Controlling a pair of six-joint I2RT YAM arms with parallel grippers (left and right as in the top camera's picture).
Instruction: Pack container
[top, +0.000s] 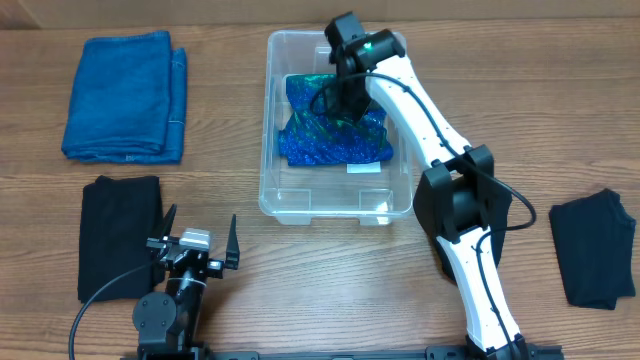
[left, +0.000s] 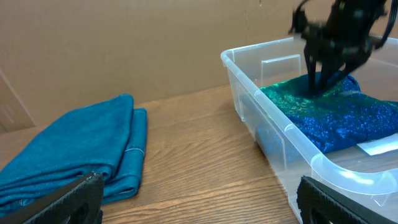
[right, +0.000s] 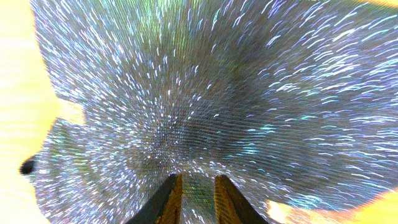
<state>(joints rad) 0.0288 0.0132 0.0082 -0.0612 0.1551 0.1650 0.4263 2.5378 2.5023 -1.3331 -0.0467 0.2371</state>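
Note:
The clear container (top: 335, 215) stands at the table's middle, and its near rim (left: 249, 81) shows in the left wrist view. A sparkly blue-green cloth (top: 335, 140) (left: 336, 112) lies bunched inside it. My right gripper (top: 335, 105) (left: 326, 74) reaches down into the container onto the cloth. In the right wrist view the cloth (right: 217, 93) fills the frame, and my right gripper (right: 198, 177) has its fingers a narrow gap apart with fabric showing between them. My left gripper (top: 195, 235) (left: 200, 183) rests wide open near the front edge, left of the container, holding nothing.
A folded blue towel (top: 125, 95) (left: 74, 143) lies at the back left. One black cloth (top: 120, 235) sits at the front left beside my left arm. Another black cloth (top: 593, 245) lies at the far right. A white label (top: 363, 169) shows on the container's bottom.

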